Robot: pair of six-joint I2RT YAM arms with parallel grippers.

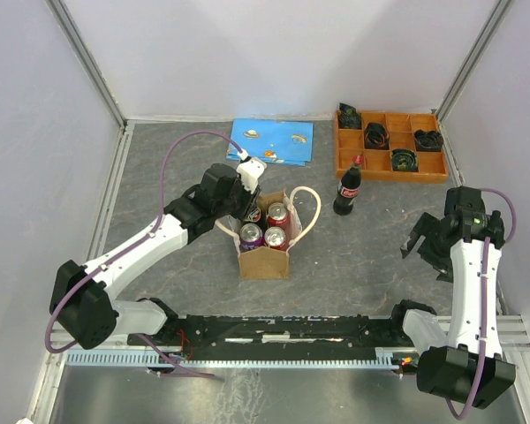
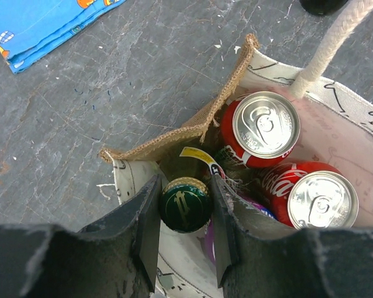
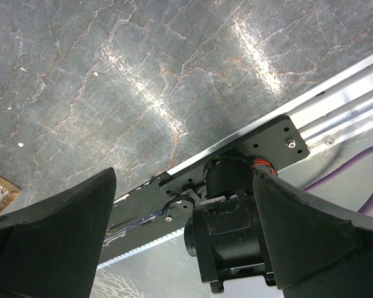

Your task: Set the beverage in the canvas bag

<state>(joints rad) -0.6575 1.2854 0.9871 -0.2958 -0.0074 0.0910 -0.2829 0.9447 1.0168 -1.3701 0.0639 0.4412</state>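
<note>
While the left arm reaches in from the left, its left gripper (image 2: 184, 186) is down in the mouth of the small boxy beige canvas bag (image 1: 265, 262). Its two dark fingers (image 2: 150, 217) are clamped on either side of the green cap of a dark glass bottle (image 2: 185, 206), with no gap that I can see. That bottle stands inside the bag, in the left rear corner, beside two red soda cans (image 2: 265, 127) and one purple can (image 1: 251, 235). Behind the bag lies a flat blue printed cloth (image 1: 272, 141). Just right of the bag, a dark cola bottle with a red label (image 1: 347, 187) stands upright on the grey marbled tabletop (image 1: 362, 256), near the orange compartment tray (image 1: 371, 176). Far right, the right gripper (image 3: 183, 177) hangs over bare table, spread wide and holding nothing.
</note>
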